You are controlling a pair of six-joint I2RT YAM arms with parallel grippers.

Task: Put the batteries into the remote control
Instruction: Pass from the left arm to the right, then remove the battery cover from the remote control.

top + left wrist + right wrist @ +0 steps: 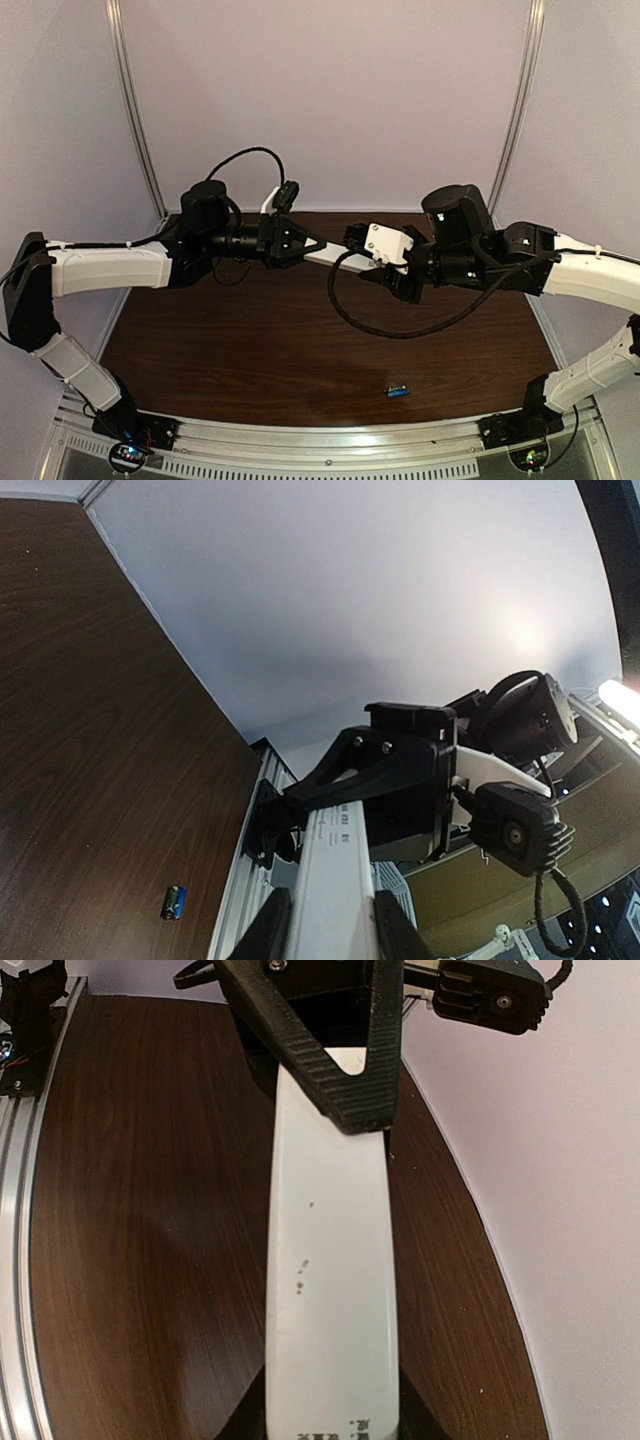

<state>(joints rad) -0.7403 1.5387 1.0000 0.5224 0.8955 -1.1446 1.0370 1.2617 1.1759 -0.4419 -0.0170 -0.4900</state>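
One remote control point(330, 258) spans two pairs of fingers point(310, 1060). Two batteries lie well apart from them on one counter point(250, 350).

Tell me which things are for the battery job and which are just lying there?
For the job:
remote, held up in the air
batteries, lying on the table

Just there:
black cable
metal rail
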